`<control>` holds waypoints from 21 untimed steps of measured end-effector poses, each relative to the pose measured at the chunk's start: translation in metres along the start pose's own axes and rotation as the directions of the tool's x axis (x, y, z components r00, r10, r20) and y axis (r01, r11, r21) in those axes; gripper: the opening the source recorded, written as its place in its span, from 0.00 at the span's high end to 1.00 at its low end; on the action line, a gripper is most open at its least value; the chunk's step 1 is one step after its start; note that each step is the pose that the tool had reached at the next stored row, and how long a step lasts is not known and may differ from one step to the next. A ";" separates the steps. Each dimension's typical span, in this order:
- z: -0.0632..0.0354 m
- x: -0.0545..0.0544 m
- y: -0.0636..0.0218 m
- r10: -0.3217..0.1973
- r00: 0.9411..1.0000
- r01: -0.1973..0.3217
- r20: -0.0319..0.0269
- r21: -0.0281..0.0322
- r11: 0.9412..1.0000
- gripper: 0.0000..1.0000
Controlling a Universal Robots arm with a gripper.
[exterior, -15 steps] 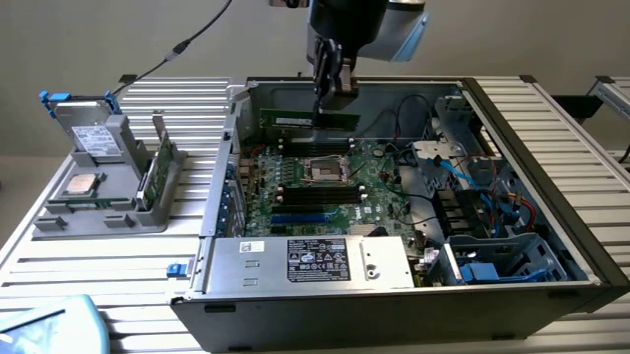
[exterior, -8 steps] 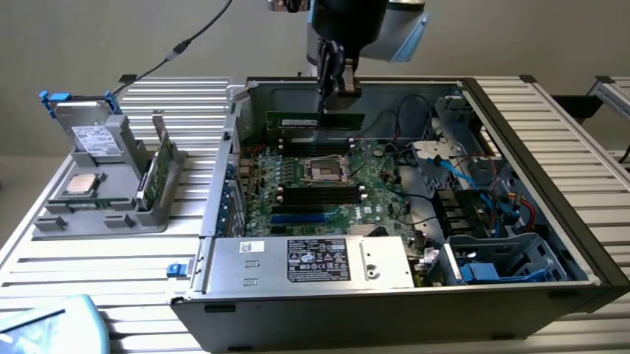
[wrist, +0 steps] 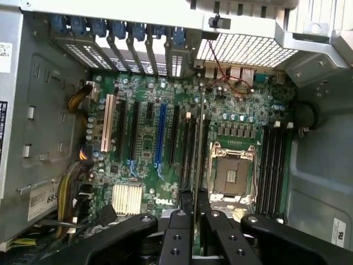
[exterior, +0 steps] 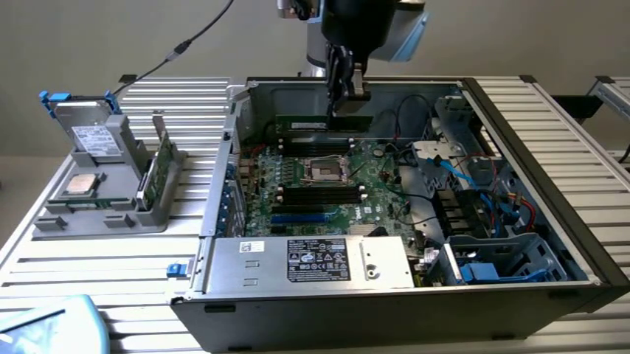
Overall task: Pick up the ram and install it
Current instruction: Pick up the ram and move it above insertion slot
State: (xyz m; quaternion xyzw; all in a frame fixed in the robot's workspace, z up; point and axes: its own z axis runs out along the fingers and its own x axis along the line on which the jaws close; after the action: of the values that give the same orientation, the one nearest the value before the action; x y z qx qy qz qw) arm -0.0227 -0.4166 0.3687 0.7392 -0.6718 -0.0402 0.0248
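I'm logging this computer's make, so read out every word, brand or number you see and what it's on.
"DELL": white print on the motherboard.
"68": start of a number on a white sticker on the case wall; rest unreadable.
Power supply label: too small to read.
Hard drive label: too small.
Sticker on the ram: too small.

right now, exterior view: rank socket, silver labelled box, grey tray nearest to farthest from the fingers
1. processor socket, just below the fingers holding the ram
2. silver labelled box, at the case front
3. grey tray, outside the case, exterior view's left
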 end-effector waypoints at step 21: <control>0.0248 -0.001 -0.0180 0.001 1.000 -0.001 0.000 0.012 1.000 0.86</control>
State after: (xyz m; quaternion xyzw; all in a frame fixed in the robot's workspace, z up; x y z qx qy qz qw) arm -0.0073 -0.4130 0.3424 0.7390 -0.6725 -0.0362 0.0203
